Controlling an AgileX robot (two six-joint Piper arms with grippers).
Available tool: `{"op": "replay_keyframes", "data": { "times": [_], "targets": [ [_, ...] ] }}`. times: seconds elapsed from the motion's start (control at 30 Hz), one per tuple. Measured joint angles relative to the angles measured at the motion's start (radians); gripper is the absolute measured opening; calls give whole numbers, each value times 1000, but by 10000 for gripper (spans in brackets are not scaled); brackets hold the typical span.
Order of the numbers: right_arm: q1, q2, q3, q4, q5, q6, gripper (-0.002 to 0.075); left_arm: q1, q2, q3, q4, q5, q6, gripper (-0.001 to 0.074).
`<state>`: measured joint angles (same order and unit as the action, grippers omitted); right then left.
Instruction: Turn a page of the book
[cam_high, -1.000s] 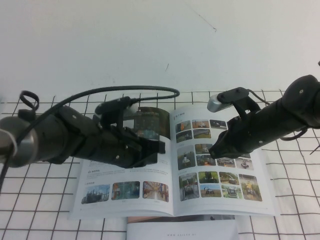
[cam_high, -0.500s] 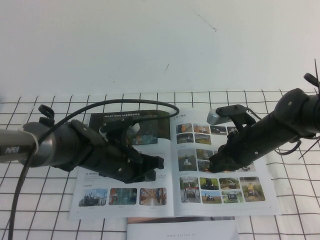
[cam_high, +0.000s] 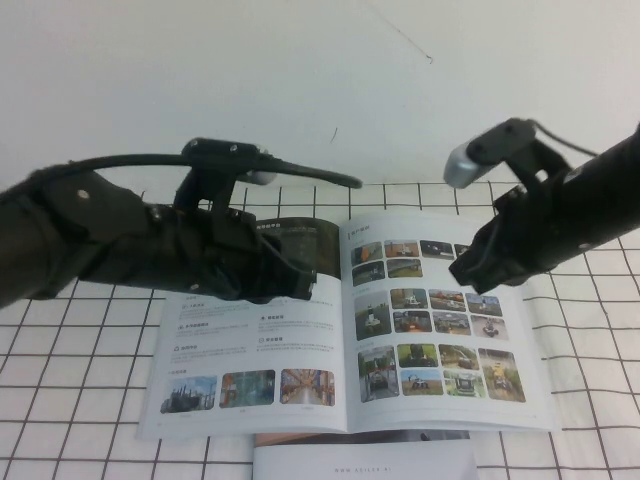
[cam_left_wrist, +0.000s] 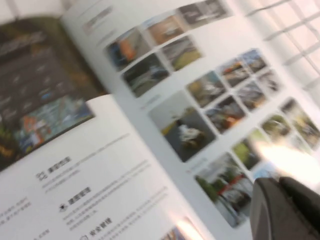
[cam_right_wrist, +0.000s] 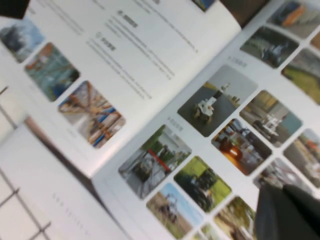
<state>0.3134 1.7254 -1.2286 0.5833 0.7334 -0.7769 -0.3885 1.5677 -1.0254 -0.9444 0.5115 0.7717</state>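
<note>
the book (cam_high: 345, 330) lies open and flat on the gridded counter (cam_high: 590, 400). its page (cam_high: 250, 340), with a dark banner and three photos, lies flat at 9 o'clock from the spine. the left claw (cam_high: 300, 285) hovers over that page's upper part, the right claw (cam_high: 465, 272) over the photo-grid sheet (cam_high: 435, 320); their opening cannot be told. a white booklet (cam_high: 365, 462) sits at 6 o'clock.

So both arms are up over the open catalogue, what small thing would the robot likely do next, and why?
Probably pull both arms back and park. The page with the dark banner and three photos already lies flat on the book. The left end effector and right end effector both hover above it, holding nothing.
</note>
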Motion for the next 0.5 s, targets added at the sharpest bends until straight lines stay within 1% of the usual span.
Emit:
{"op": "replay_keyframes", "data": {
  "times": [0.13,0.27,0.37,0.5],
  "targets": [
    [0,-161,0,-110,94,20,1,0,-142,2,98,102,11,-2],
    [2,-303,9,-282,202,127,1,0,-267,13,156,122,0,-2],
    [2,-420,55,-438,228,215,1,0,-371,51,181,84,0,-3],
    [2,-581,164,-589,231,318,1,0,-553,167,197,-47,6,-3]
  ]
}}
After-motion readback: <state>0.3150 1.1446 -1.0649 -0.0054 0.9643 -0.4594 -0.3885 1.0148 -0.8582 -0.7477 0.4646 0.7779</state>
